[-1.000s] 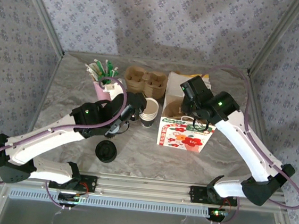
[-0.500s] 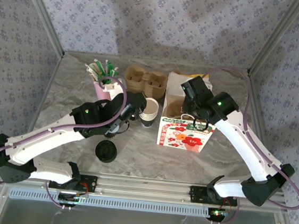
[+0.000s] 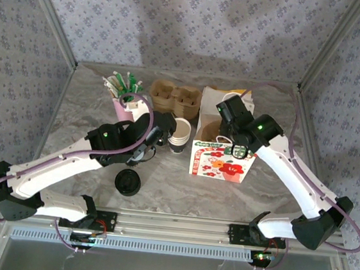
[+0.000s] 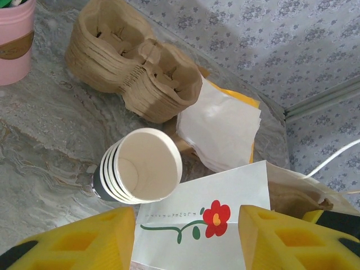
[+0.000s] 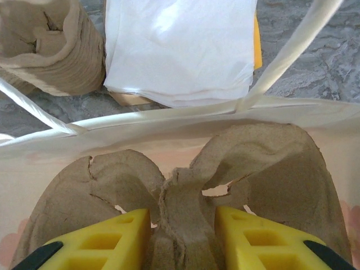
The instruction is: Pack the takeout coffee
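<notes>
One risk: the right claw (image 5: 183,225), pinching the pulp carrier (image 5: 264,163), may snag the paper bag (image 3: 221,168) and tip it, while the left claw (image 4: 185,225) hangs spread and empty.

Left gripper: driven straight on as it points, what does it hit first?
Probably the flowered bag, centred between the open jaws of the left gripper. The cup stack sits just left of that line. Depth is unclear, so it might clip that instead.
</notes>
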